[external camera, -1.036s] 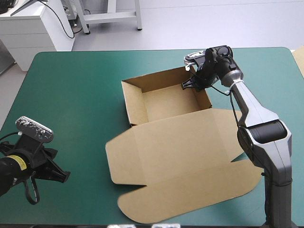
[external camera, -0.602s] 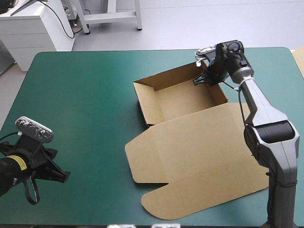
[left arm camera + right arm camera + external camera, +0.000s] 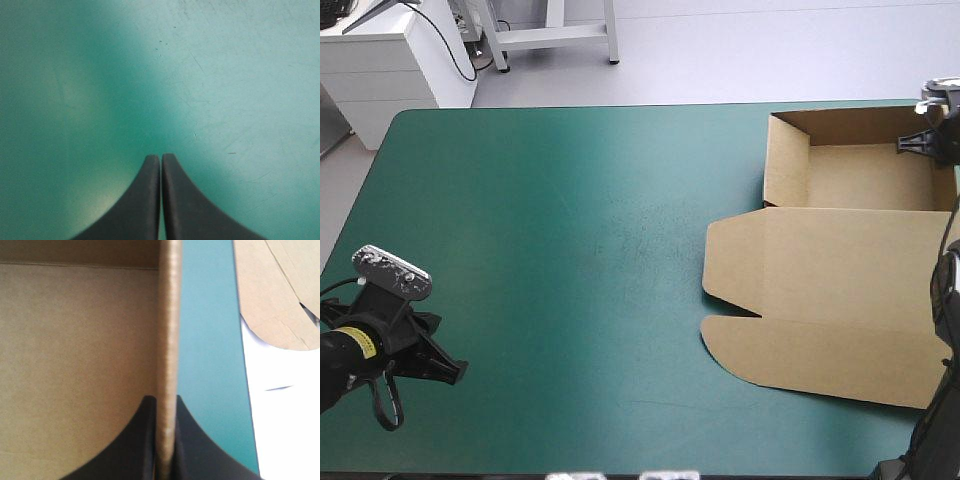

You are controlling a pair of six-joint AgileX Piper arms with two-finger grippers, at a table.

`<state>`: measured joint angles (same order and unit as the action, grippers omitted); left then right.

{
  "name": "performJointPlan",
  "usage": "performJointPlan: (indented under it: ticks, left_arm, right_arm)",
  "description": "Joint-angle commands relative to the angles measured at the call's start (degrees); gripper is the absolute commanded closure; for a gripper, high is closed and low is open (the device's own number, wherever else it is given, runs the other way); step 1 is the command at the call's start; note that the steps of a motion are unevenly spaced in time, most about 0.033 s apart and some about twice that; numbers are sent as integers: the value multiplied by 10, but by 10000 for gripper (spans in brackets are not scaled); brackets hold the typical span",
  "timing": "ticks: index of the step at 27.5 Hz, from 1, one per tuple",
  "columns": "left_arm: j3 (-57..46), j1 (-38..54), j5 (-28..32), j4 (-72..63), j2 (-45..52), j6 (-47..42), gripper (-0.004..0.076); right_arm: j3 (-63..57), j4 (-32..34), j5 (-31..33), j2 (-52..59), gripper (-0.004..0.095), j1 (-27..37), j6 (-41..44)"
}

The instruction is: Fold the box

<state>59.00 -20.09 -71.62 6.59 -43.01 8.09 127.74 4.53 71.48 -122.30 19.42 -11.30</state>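
Note:
The brown box (image 3: 860,178) is an open tray at the table's far right, walls raised, its lid (image 3: 820,275) flat toward the near side with a rounded flap. My right gripper (image 3: 918,143) is at the tray's right wall, shut on the box. In the right wrist view the wall's edge (image 3: 169,315) runs straight up between its black fingers (image 3: 165,401), the tray floor (image 3: 75,340) to one side. My left gripper (image 3: 445,368) hovers over bare teal-green cover near the front left corner, shut and holding nothing (image 3: 160,158).
A narrow strip of teal-green cover (image 3: 210,340) lies between the gripped wall and the table's right edge. Beyond that edge more brown board (image 3: 280,285) rests off the table. The left and middle of the cover (image 3: 570,250) are bare.
The right gripper has dragged the box across the table to the far right, turning it square to the edges. The left arm has not moved.

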Motion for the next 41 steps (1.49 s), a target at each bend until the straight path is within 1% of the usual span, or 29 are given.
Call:
performJointPlan:
  ticks: [1,3,4,6,7,10,11,12,14,15,16,22,24,25,27,30,32,33,37,39,41]
  left_arm:
    - [12,0,-9,3,1,-6,731]
    - [12,0,-9,8,1,-6,731]
    - [12,0,-9,8,1,-6,731]
    - [12,0,-9,8,1,-6,731]
    - [12,0,-6,8,1,-6,731]
    - [12,0,-5,8,1,-6,731]
    - [12,0,-5,8,1,-6,731]
    - [12,0,-5,8,1,-6,731]
    - [12,0,-5,8,1,-6,731]
    - [12,0,-5,8,1,-6,731]
    - [12,0,-5,8,1,-6,731]
    - [12,0,-5,8,1,-6,731]
    - [12,0,-5,6,1,-6,731]
    - [12,0,-5,6,1,-6,731]
    - [12,0,-5,6,1,-6,731]
    - [12,0,-7,6,1,-8,731]
    - [12,0,-9,6,1,-25,731]
    - [12,0,-10,6,1,-25,731]
    - [12,0,-21,1,1,-27,731]
    - [12,0,-22,-10,1,-27,731]
    - [12,0,-22,-35,1,-27,731]
  right_arm:
    - [19,-18,-7,41,929,42,-6]
    - [17,-20,-9,40,908,59,-10]
    - [17,-11,-12,40,879,64,-10]
    - [17,5,-12,40,743,71,-10]
    - [17,4,-12,40,625,75,-10]
    - [17,-6,-13,40,327,75,-10]
    - [17,-12,-13,40,244,75,-10]
    - [17,-24,-14,40,135,75,-10]
    - [17,-33,-14,40,36,75,-10]
    - [17,-35,-14,40,8,75,-10]
    - [17,-35,-12,41,3,75,-10]
    - [18,-45,-1,63,14,75,-10]
    - [18,-53,-1,81,65,75,-10]
    - [18,-59,-1,91,119,75,-12]
    - [18,-69,-1,109,262,75,-13]
    - [18,-96,-1,136,593,75,-16]
    - [18,-136,-1,154,823,75,-16]
    - [18,-159,-1,162,906,75,-17]
    - [18,-255,-1,196,928,68,-38]
    - [16,-265,-1,208,928,55,-40]
    - [14,-261,-1,222,927,32,-40]
